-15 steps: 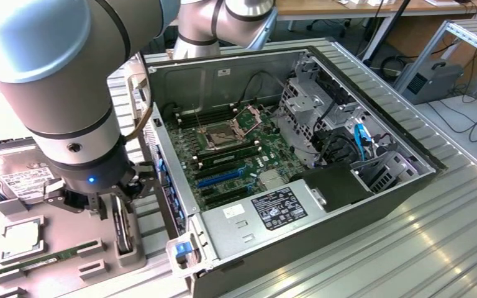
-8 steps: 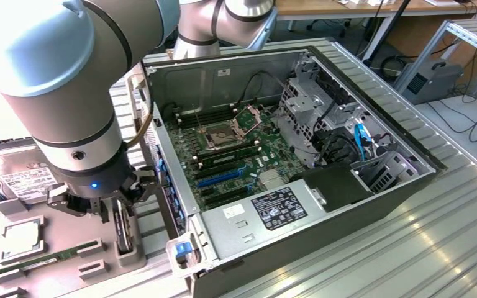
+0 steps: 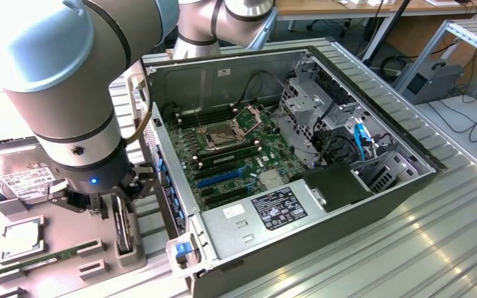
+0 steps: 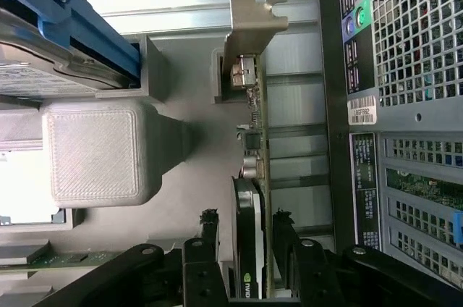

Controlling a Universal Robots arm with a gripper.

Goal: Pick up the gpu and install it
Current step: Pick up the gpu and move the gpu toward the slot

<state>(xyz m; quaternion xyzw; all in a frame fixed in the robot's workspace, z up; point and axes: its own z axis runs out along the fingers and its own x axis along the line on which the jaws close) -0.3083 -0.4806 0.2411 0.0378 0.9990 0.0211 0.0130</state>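
Gripper: mine [image 3: 110,214] [image 4: 246,224], lowered onto the grey holder tray [image 3: 64,239] [image 4: 181,198], just beside the open computer case [image 3: 387,198] [image 4: 405,68].
Finger state: released. My fingers [image 4: 210,227] straddle the card, and a gap shows on its dark shroud side; I am not clamped.
GPU: the gpu [image 3: 123,233] [image 4: 255,169] stands on its long edge in a slot of the tray, between my fingers.
Bracket: its silver bracket [image 4: 253,17] is at the end far from my wrist.
Tray contents: a green RAM stick [image 3: 48,257] [image 4: 65,256] stands on its long edge near the tray's front edge. A CPU [image 3: 23,239] sits in a pocket and a hard drive [image 3: 23,180] lies behind it.
Case: it lies on its side with the panel off. The motherboard [image 3: 230,155] is exposed, with its blue expansion slots [image 3: 218,179] unoccupied.
Surface: a ribbed metal table [image 3: 404,254].
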